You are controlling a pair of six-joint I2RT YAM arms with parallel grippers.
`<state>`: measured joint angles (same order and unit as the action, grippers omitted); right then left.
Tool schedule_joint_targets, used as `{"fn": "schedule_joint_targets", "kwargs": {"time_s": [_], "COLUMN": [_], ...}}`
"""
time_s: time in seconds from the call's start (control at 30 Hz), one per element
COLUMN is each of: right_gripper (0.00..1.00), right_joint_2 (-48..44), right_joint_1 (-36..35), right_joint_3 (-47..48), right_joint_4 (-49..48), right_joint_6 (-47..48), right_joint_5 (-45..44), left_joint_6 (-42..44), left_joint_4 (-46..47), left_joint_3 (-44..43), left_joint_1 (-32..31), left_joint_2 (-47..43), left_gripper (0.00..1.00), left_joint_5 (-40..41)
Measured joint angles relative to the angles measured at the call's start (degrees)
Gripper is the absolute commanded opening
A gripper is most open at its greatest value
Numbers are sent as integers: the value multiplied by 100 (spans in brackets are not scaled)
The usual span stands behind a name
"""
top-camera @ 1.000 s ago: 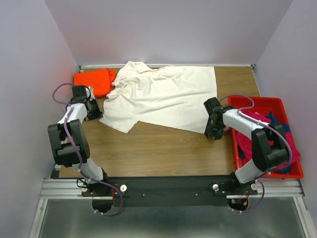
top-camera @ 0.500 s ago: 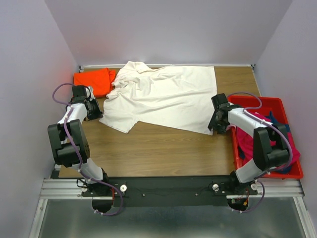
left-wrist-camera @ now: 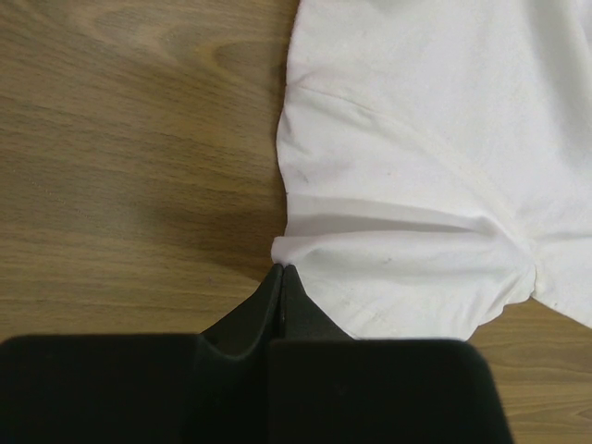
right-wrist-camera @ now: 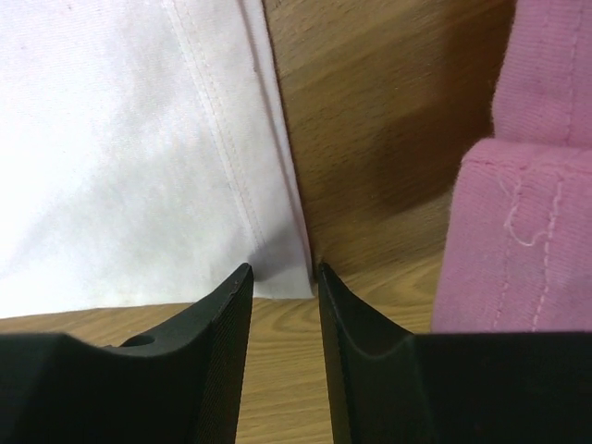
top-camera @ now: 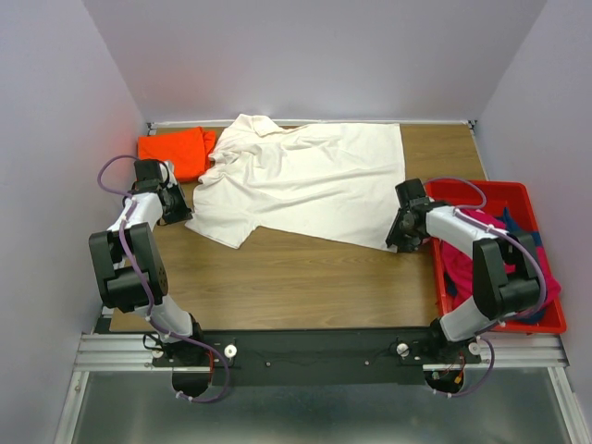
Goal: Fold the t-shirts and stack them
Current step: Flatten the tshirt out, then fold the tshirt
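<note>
A: Nearest, at four o'clock on the wooden table (top-camera: 277, 277)?

B: Red plastic bin (top-camera: 536, 326), heaped with a magenta t-shirt (top-camera: 458, 264) and some dark blue cloth (top-camera: 515, 224) toward its far end. Pink fabric (right-wrist-camera: 523, 185) too, just beside the right gripper in the wrist view.

A: And the right gripper (right-wrist-camera: 282, 270) itself?

B: Spread apart at three o'clock, just left of the bin. Near hem corner of the cream-white t-shirt (top-camera: 310, 180) lying in the gap between the fingers.

A: Left gripper (left-wrist-camera: 282, 268)?

B: Pressed together at nine o'clock, tips touching the corner of the cream shirt's sleeve. Impossible to tell whether any cloth is caught between.

A: Farther back?

B: Cream-white shirt spread flat across the far half of the table, collar toward eleven o'clock, hem toward the bin. Beyond the left gripper, at ten o'clock, a folded bright orange t-shirt (top-camera: 174, 151), just beside the cream shirt's shoulder, on the bare wood and well apart from the bin.
</note>
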<state>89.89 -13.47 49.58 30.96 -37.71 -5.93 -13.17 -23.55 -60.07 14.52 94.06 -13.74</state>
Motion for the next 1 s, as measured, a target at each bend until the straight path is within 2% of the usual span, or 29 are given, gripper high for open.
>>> {"fn": "schedule_joint_targets", "kwargs": {"time_s": [0.1,0.13,0.17,0.23,0.3,0.47,0.6,1.0], "right_gripper": [31,26,15,5,1,0,0,0], "right_joint_2": [-20,-20,-20,-7,2,2,0,-297], "right_joint_1": [7,7,7,7,7,7,7,7], "right_joint_3": [-28,-28,-28,-28,-26,9,133,286], "right_joint_4": [-20,-17,-20,-28,-46,103,640,1840], "right_joint_6": [-24,-24,-44,-68,-109,-109,31,400], "right_joint_5": [7,7,7,17,42,52,61,160], "left_joint_6": [-2,-2,-2,-4,-11,-44,-203,-1189], "left_joint_4": [0,0,0,15,13,7,24,-90], "left_joint_3": [0,4,13,61,168,350,555,1443], "left_joint_1": [0,0,0,0,0,0,0,0], "left_joint_2": [-7,-7,-9,-28,-81,-319,-748,-2146], "left_gripper": [0,0,0,0,0,0,0,0], "left_joint_5": [-4,-7,-15,-33,-48,-44,-37,-24]}}
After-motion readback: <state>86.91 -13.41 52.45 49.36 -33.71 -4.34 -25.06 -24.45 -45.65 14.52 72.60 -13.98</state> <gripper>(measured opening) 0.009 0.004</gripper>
